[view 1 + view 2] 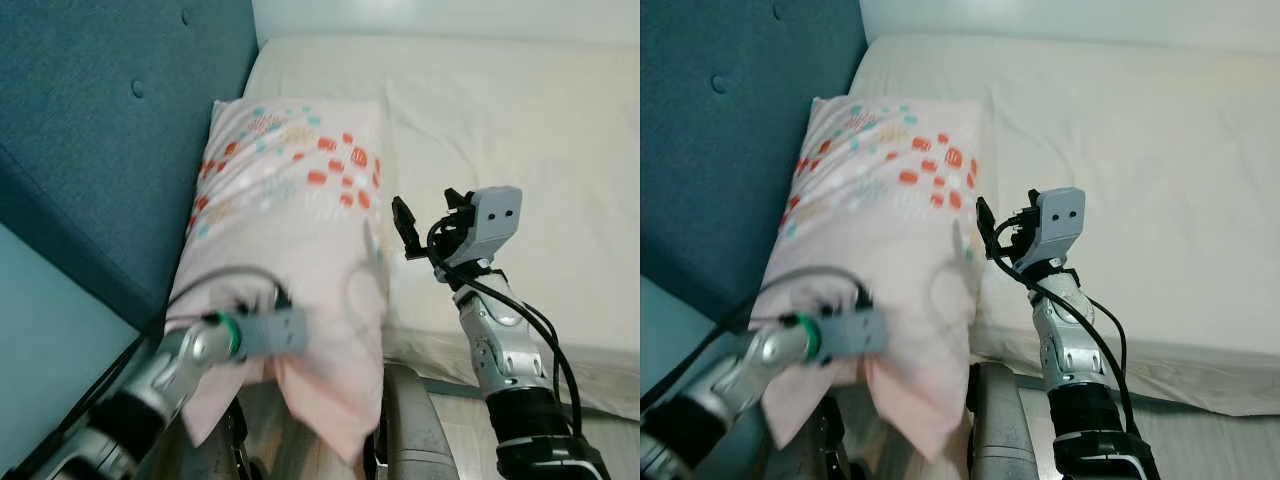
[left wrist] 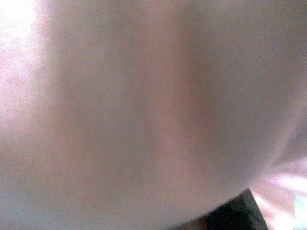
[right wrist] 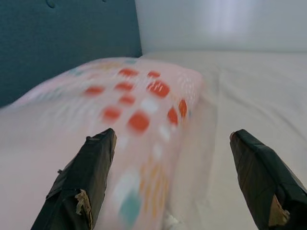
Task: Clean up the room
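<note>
A pink pillow (image 1: 290, 190) with red, teal and orange spots lies lengthwise on the bed, close against the headboard. Its near end hangs over the bed's front edge. My left gripper (image 1: 272, 325) is pressed into that near end, and the left wrist view is blurred pink pillow fabric (image 2: 144, 110) at very close range. My right gripper (image 1: 430, 222) hovers open just off the pillow's right edge, above the sheet. In the right wrist view its two black fingers (image 3: 91, 172) stand wide apart, with the spotted pillow (image 3: 139, 105) ahead between them and nothing held.
A dark blue tufted headboard (image 1: 110, 130) rises on the left, with a pale wall (image 1: 40, 350) beside it. The white sheet (image 1: 520, 130) covers the mattress to the right of the pillow. Light floor (image 1: 455, 420) shows below the bed's front edge.
</note>
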